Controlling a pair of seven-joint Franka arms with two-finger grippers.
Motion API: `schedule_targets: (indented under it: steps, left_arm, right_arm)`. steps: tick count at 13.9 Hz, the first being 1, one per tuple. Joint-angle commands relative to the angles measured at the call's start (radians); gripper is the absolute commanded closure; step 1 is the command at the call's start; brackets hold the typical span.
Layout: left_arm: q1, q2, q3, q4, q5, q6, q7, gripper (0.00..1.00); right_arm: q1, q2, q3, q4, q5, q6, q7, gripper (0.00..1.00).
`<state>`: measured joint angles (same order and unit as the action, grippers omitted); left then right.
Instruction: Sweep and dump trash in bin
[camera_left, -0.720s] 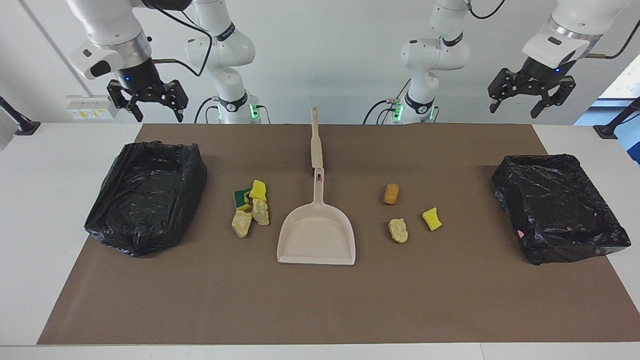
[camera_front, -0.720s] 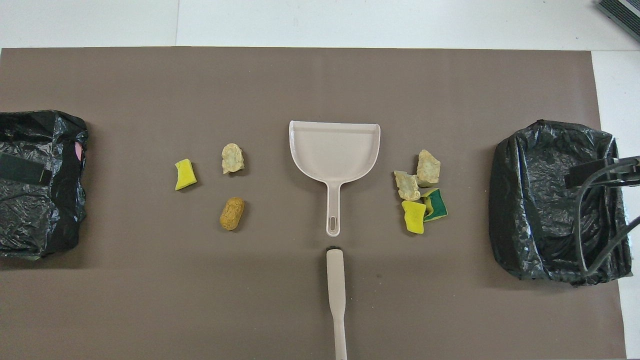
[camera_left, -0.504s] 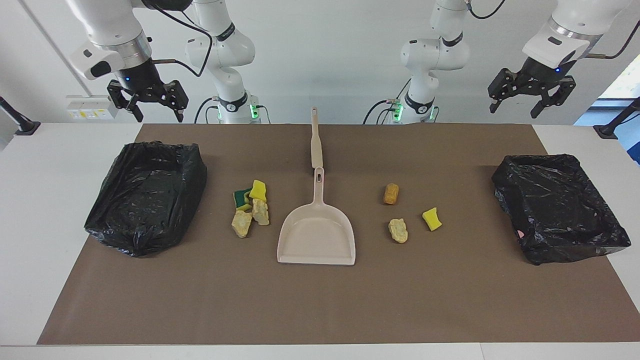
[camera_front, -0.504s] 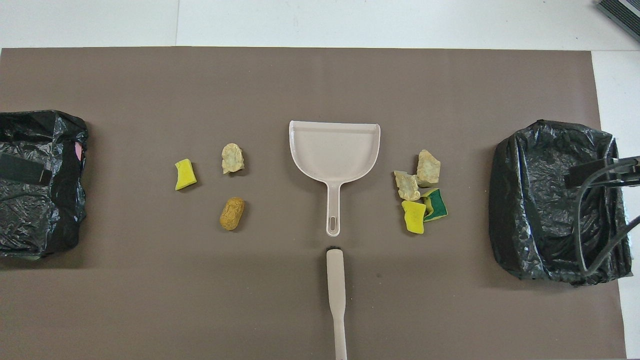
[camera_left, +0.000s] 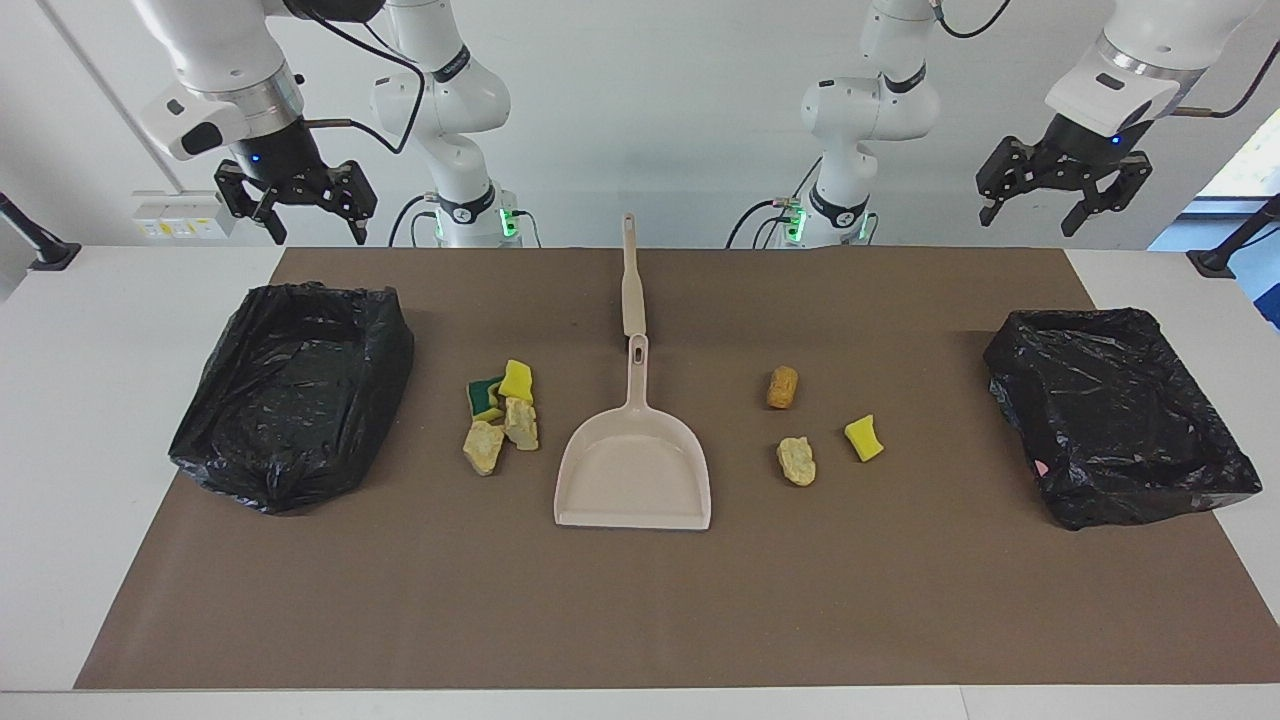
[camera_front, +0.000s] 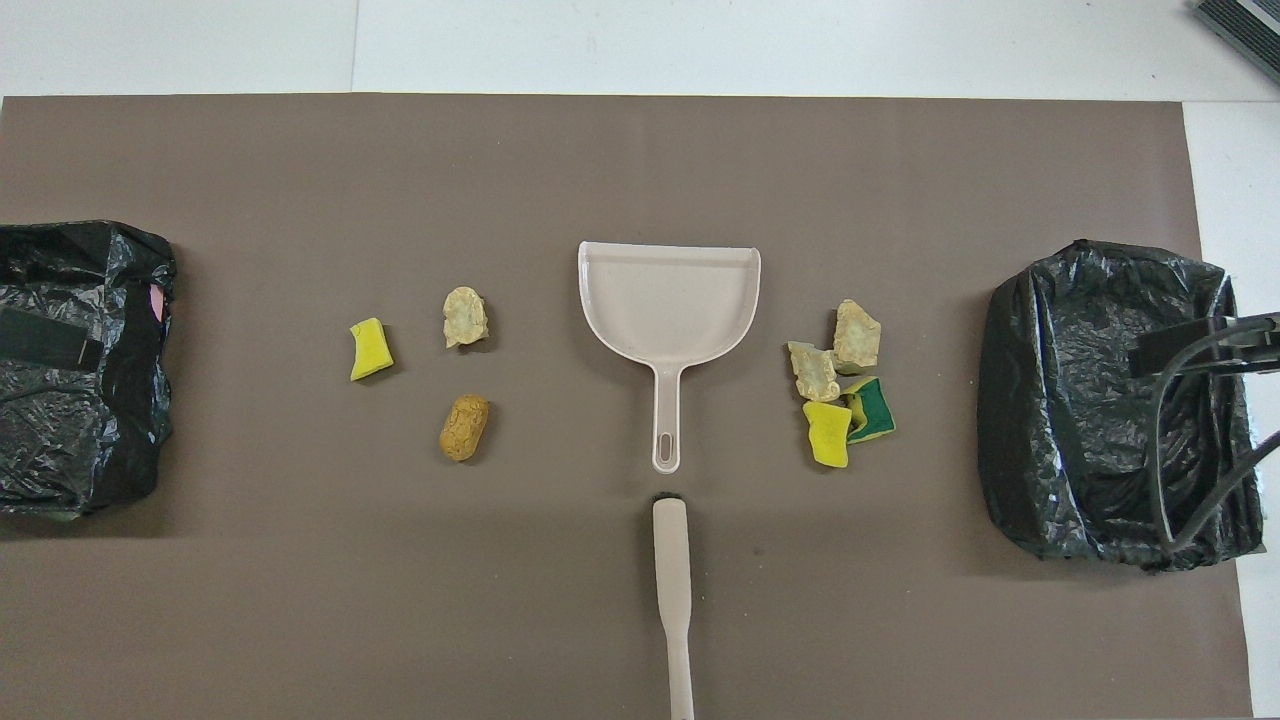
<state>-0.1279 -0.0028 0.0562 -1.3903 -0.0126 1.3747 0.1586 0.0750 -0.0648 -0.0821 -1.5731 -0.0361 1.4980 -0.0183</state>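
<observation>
Left gripper (camera_left: 1062, 202), right gripper (camera_left: 298, 212) raised, fingers spread, empty; trash (camera_left: 502, 416) beside dustpan (camera_left: 634, 468)

Robotics lab, staged test setup. 2 white industrial arms are mounted at the edge of a white bench (camera_left: 120, 420), with green status lights lit at their bases and loose cables trailing from the wrists. The backdrop is a plain white wall carrying a bank of sockets (camera_left: 180, 225). A brown mat (camera_left: 640, 600) is spread flat as a marked work area. 2 bins lined with black bags (camera_left: 290, 395) (camera_left: 1120, 415) are placed symmetrically at the mat's ends. Camera-stand feet (camera_left: 40, 255) are seen at the bench corners. No domestic furnishing is shown.
</observation>
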Motion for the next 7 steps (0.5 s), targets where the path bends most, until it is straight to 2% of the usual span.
schedule_targets:
  steps: [1, 7]
  left_arm:
    - [-0.012, 0.000, 0.010, 0.013, 0.002, -0.020, 0.002, 0.00]
    - [-0.012, 0.000, 0.011, 0.013, 0.002, -0.020, 0.002, 0.00]
  right_arm:
    - [-0.014, -0.015, 0.004, -0.027, 0.010, 0.028, -0.029, 0.00]
    - [-0.014, -0.015, 0.002, -0.027, 0.008, 0.037, -0.029, 0.00]
